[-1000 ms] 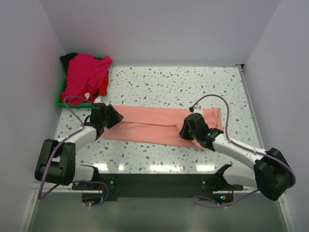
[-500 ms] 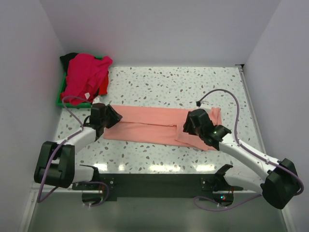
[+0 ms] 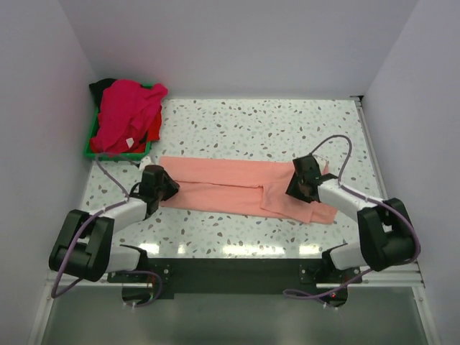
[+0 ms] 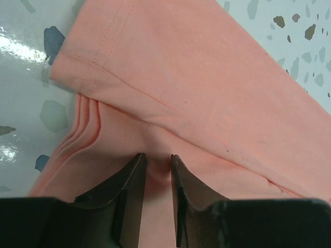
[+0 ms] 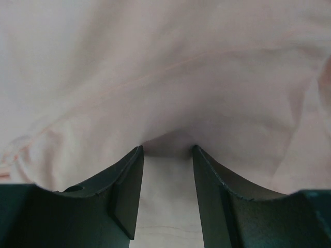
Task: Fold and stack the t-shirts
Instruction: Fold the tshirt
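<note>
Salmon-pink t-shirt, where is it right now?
Top view: the salmon-pink t-shirt lies as a long strip across the table's near half, left gripper at its left end, right gripper over its right end.

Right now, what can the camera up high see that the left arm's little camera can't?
Only the top camera shows the green tray heaped with a magenta t-shirt, and the right gripper down on the right end of the long cloth. Only the left wrist camera shows, close up, the stitched hem, the folded layers at the cloth's edge, and the cloth beneath the still-parted fingers. Both show the salmon-pink t-shirt, the speckled table and the left gripper on that shirt's left end.
</note>
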